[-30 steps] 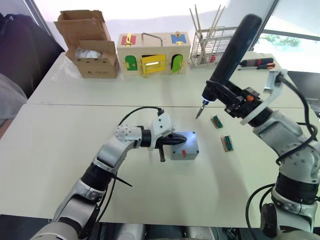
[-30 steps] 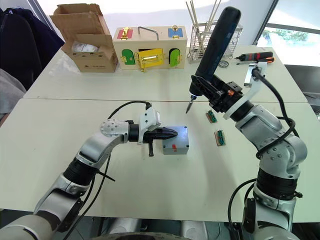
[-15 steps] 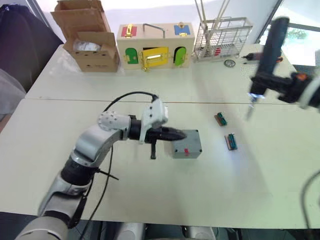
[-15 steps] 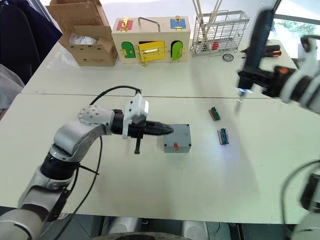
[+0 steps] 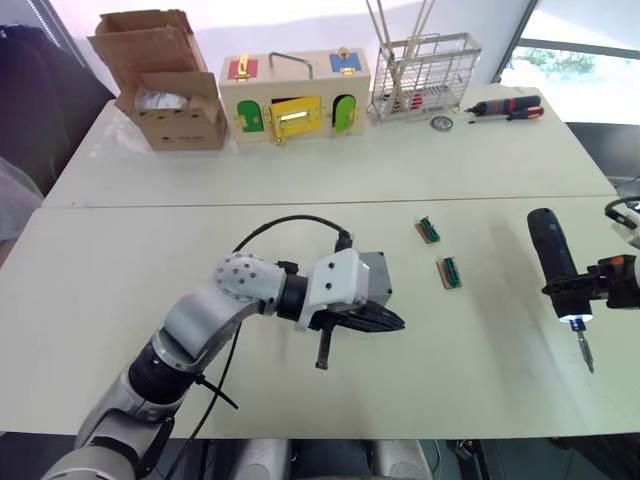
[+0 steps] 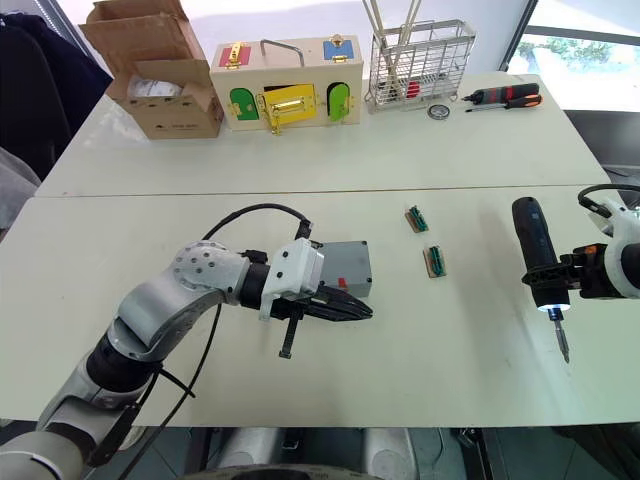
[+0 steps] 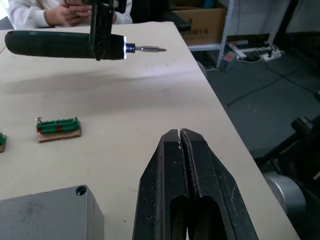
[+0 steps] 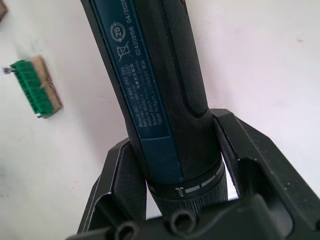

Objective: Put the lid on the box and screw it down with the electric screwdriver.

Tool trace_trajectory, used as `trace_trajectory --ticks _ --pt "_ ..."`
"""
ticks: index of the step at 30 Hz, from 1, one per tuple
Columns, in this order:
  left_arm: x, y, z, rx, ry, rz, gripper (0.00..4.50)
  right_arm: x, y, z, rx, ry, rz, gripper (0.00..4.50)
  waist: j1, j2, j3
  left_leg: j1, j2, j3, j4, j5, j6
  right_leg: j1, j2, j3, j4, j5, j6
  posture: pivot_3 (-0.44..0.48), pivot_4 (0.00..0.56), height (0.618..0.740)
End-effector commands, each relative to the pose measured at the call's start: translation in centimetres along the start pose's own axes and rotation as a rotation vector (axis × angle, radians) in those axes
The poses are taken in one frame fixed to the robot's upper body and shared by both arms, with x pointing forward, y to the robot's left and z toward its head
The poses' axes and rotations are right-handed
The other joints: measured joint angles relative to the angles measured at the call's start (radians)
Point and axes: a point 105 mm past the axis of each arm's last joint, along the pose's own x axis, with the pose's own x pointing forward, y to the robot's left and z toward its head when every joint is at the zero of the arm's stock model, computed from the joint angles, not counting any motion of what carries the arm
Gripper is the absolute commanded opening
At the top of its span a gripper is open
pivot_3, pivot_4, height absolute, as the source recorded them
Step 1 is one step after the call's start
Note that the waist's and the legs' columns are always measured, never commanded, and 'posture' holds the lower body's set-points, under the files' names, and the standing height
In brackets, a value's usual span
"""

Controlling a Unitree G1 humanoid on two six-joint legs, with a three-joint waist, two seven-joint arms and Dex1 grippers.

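Observation:
The grey box [image 6: 345, 268] stands mid-table with the lid [image 7: 46, 216] on top; two corner screw holes show. My left gripper [image 5: 392, 322] is shut and empty, its fingers [image 7: 172, 165] pressed together and pointing right, just past the box's near side. The wrist hides the box's left part. At the table's right, my right gripper [image 8: 175, 165] is shut on the black electric screwdriver [image 5: 553, 258]. The screwdriver is held low and nearly level, light on, with its bit [image 5: 585, 352] pointing toward the near edge, well apart from the box.
Two green terminal blocks [image 5: 428, 230] [image 5: 449, 272] lie between the box and the screwdriver. At the back stand a cardboard carton [image 5: 160, 90], a wooden box with coloured doors [image 5: 290, 95], a wire rack [image 5: 420, 75] and a hand screwdriver [image 5: 505, 107]. A person [image 7: 65, 7] sits beyond the table.
The camera has shifted. My right arm swung the screwdriver from high over the middle down to the right, bit now toward the near edge. My left gripper moved from the box's left side to its near side.

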Motion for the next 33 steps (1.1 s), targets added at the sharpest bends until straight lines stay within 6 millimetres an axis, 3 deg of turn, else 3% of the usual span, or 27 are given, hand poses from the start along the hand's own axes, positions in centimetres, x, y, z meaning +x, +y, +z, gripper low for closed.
trace_trajectory --ticks 1,14,16,21,23,25,27,29,30,33 --pt "0.1 0.2 0.4 0.012 -0.024 0.018 0.00 0.0 -0.5 0.8 -0.010 -0.054 -0.021 1.82 0.002 0.000 0.000 0.000 0.000 0.000 0.000 0.000 0.000 0.000 0.000 0.000 0.000 0.000 0.000 0.000 0.150 0.730" --pt "-0.2 0.9 -0.4 0.012 0.008 0.075 0.00 1.9 -1.9 0.7 0.024 -0.012 -0.102 1.82 0.000 0.000 0.000 -0.001 -0.001 0.000 0.001 0.004 -0.006 0.000 0.000 0.000 0.000 0.000 0.000 0.000 0.150 0.730" --pt "-0.4 1.2 -0.6 0.009 0.015 0.093 0.00 2.1 -1.8 0.9 0.010 -0.018 -0.100 2.85 0.000 0.000 0.000 -0.001 -0.001 0.000 0.001 0.004 -0.006 0.000 0.000 0.000 0.000 0.000 0.000 0.000 0.150 0.730" --pt "-0.6 1.4 -0.7 0.005 0.016 0.114 0.00 2.4 -1.8 1.1 0.000 -0.026 -0.104 4.49 0.002 -0.001 0.000 -0.001 -0.001 0.000 0.002 0.004 -0.006 0.000 0.000 0.000 0.000 0.000 0.000 0.000 0.150 0.730" --pt "-0.7 1.5 -0.6 0.003 0.013 0.119 0.00 2.2 -1.8 1.4 -0.005 -0.037 -0.102 4.49 0.002 -0.001 0.000 -0.001 -0.001 0.000 0.002 0.004 -0.006 0.000 0.000 0.000 0.000 0.000 0.000 0.000 0.150 0.730" --pt "-1.0 1.7 -0.6 0.002 0.012 0.136 0.00 1.3 -2.2 2.6 -0.018 -0.103 -0.136 4.49 0.001 -0.001 0.000 -0.001 -0.001 0.000 0.002 0.004 -0.006 0.000 0.000 0.001 0.001 0.000 0.001 0.000 0.150 0.730" --pt "-1.6 2.5 -0.3 -0.004 0.000 0.185 0.00 -0.3 -2.3 5.3 -0.096 -0.245 -0.177 4.49 0.000 -0.001 -0.001 -0.001 -0.001 0.000 0.002 0.004 -0.006 0.000 0.000 0.001 0.001 0.000 0.001 0.000 0.150 0.730" --pt "-2.8 4.2 0.1 -0.022 -0.016 0.277 0.00 -3.4 0.1 11.0 -0.264 -0.629 -0.146 4.49 -0.004 -0.001 -0.001 0.000 -0.001 0.001 0.002 0.004 -0.007 -0.001 0.000 0.001 0.002 0.000 0.001 0.000 0.150 0.730" --pt "-3.2 4.7 0.2 -0.030 -0.022 0.308 0.00 -4.6 1.0 12.5 -0.298 -0.761 -0.130 4.49 -0.006 -0.001 0.000 0.000 -0.001 0.002 0.002 0.004 -0.007 -0.002 0.000 0.002 0.004 0.000 0.001 0.000 0.150 0.730" --pt "-4.5 6.0 0.1 -0.072 -0.007 0.426 0.00 -6.1 3.9 14.0 -0.424 -0.978 -0.101 4.49 -0.003 -0.002 -0.001 0.002 -0.001 0.002 0.001 0.005 -0.009 -0.003 0.001 0.002 0.008 0.000 0.001 0.000 0.150 0.730"
